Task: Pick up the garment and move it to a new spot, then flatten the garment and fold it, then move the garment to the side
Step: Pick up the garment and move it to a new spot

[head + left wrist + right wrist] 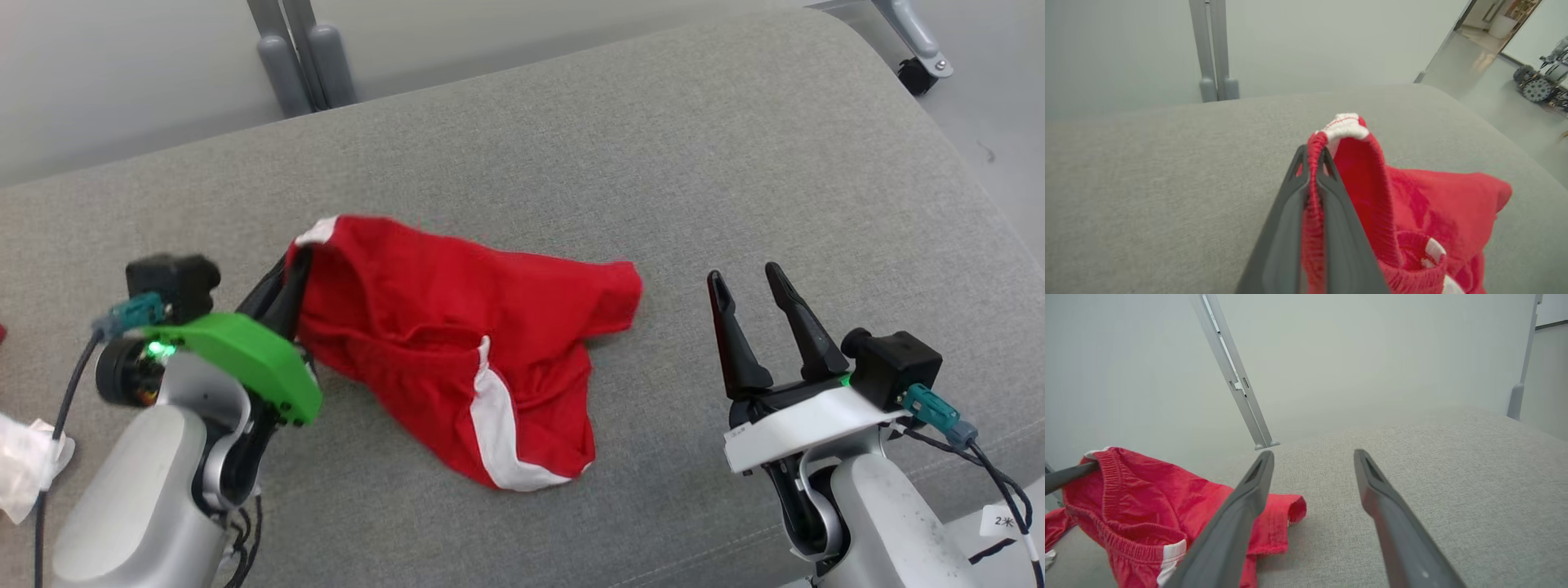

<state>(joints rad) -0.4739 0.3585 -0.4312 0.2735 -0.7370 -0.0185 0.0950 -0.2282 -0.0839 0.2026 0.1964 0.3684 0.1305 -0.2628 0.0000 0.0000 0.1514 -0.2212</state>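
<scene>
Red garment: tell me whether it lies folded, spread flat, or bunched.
Bunched. The red garment lies crumpled on the grey cushion, one edge raised where the left end effector is shut on it.

Bare grey cushion [735, 163] lies open right of the crumpled red shorts [457, 343] and behind them; grey posts [306, 57] stand past its far edge

garment [457, 327]: red, white stripes | cushion [571, 147]: plain grey | left claw [1314, 153]: dark grey | wall [1351, 355]: pale grey
</scene>
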